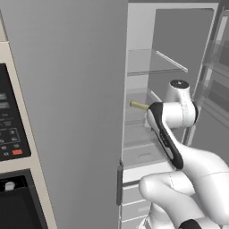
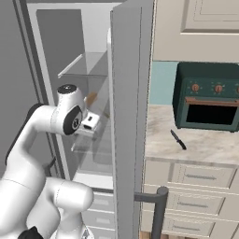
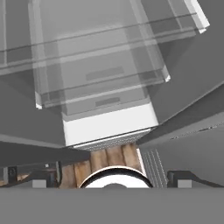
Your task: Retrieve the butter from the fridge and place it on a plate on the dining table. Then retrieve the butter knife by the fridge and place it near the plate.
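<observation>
Two doors on the fridge, and from the left base camera the right one stands swung wide so the arm can reach the shelves. On a middle shelf lies the butter, a pale yellow stick poking out past the closed door's edge; the arm's wrist sits just right of it, inside the opening.

Over to the right base camera: the gripper noses in at shelf height, near the butter, which looks tan through the clear shelf. On the counter beside the fridge waits the butter knife, untouched.

Hand camera now: fingertips spread fully apart, holding nothing, looking down over the clear drawers. Looks like the reach for the butter is just getting lined up.
</observation>
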Robot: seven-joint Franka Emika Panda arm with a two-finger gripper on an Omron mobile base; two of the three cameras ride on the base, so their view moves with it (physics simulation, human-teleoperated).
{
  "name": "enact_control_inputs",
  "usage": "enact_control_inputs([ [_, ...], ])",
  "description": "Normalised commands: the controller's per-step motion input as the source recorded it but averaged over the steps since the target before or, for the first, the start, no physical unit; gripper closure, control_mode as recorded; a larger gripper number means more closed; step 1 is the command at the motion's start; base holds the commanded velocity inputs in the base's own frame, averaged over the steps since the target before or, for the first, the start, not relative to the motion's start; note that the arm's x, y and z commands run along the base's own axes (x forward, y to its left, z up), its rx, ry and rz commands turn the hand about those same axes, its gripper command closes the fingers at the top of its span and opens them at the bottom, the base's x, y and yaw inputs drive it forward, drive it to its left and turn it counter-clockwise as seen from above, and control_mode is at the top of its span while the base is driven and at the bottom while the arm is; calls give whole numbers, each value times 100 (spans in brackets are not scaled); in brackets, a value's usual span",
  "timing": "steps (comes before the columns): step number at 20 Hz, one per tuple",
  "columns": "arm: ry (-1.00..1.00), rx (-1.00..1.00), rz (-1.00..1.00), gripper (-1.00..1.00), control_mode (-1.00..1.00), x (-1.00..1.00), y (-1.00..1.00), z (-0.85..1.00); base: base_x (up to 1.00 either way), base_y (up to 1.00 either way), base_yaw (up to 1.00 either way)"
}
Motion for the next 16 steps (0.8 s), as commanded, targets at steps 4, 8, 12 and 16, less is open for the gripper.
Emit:
enact_control_inputs([
  [4,-23,-10,14,-100,-100,48,0,0,0,0,0],
  [8,-39,-2,28,-100,-100,38,0,0,0,0,0],
  [12,-16,-3,21,-100,-100,39,-4,2,0,0,0],
  [16,-3,-11,11,-100,-100,50,0,1,0,0,0],
])
